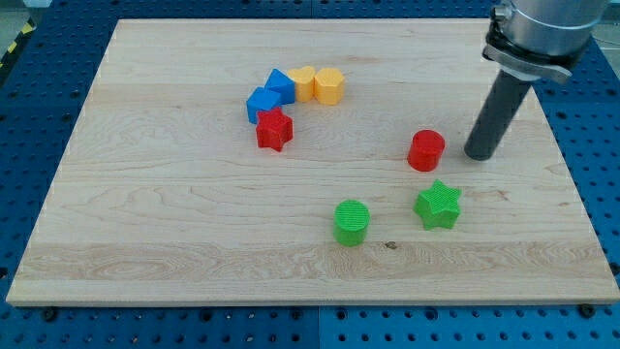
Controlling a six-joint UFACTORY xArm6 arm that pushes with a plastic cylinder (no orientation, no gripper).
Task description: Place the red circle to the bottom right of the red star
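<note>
The red circle (425, 150) stands on the wooden board at the view's right of centre. The red star (274, 129) lies well to its left and slightly higher, touching the blue blocks above it. My tip (478, 153) rests on the board just to the right of the red circle, a small gap apart from it.
Two blue blocks (269, 95) and two yellow blocks (318, 85) cluster above the red star. A green circle (352, 222) and a green star (438, 205) lie below the red circle. The wooden board (145, 223) lies on a blue perforated table.
</note>
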